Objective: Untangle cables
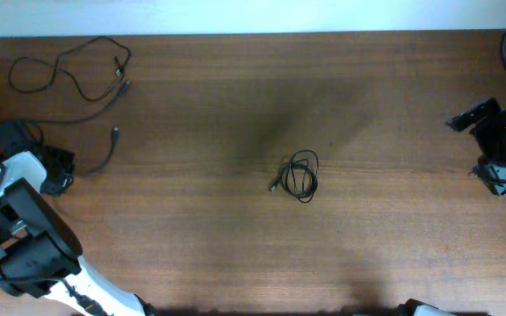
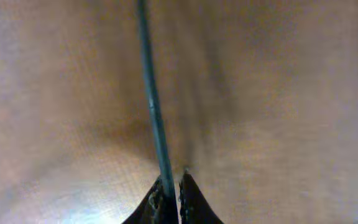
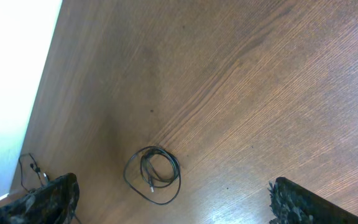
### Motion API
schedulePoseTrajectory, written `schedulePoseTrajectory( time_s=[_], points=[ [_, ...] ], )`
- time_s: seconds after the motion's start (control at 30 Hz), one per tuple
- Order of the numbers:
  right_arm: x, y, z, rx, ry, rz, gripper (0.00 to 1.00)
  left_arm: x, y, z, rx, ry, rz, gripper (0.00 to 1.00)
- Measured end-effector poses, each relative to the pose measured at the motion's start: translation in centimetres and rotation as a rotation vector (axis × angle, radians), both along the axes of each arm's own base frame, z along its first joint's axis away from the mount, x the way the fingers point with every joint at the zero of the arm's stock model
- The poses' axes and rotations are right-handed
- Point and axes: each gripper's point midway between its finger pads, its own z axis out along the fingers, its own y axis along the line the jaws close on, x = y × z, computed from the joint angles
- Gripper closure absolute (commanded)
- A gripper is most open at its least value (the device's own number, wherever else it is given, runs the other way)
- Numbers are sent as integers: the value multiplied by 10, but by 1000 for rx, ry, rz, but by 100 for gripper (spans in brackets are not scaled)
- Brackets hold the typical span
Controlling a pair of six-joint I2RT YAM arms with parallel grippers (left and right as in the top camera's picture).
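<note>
Cables lie in two spots on the wooden table. One coiled cable sits alone near the table's middle, a small loose loop with its plug end poking out to the left; it also shows low in the right wrist view. The wavy strands are spread flat in the far left corner, well apart from the coil. A thin strand runs from a plug end below that group, curving toward the left arm. The left gripper, low over the table at the left edge, has its jaws pinched together on this strand, which runs straight away from the fingertips across the wood. The right gripper is at the far right edge, jaws spread wide with nothing between them, its fingers framing the coil from a distance.
</note>
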Motion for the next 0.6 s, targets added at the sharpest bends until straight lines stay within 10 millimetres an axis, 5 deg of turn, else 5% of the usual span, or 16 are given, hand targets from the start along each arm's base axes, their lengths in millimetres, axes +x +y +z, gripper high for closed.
schedulePoseTrajectory(
  time_s=[0.17,0.23,0.27,0.3,0.33,0.37,0.6],
  points=[
    [0,0,0,0,0,0,2,35,-4,15,-14,-168,-72,92],
    [0,0,0,0,0,0,1,39,-7,17,-24,-183,-91,79],
    [0,0,0,0,0,0,2,40,-10,17,-31,-189,-101,66],
    [0,0,0,0,0,0,1,42,-12,17,-36,-192,-116,32],
    [0,0,0,0,0,0,1,42,-14,17,-38,-193,-121,10],
    [0,0,0,0,0,0,1,42,-15,17,-43,-190,-125,1],
    [0,0,0,0,0,0,1,36,-20,13,-51,-159,-170,1]
  ],
)
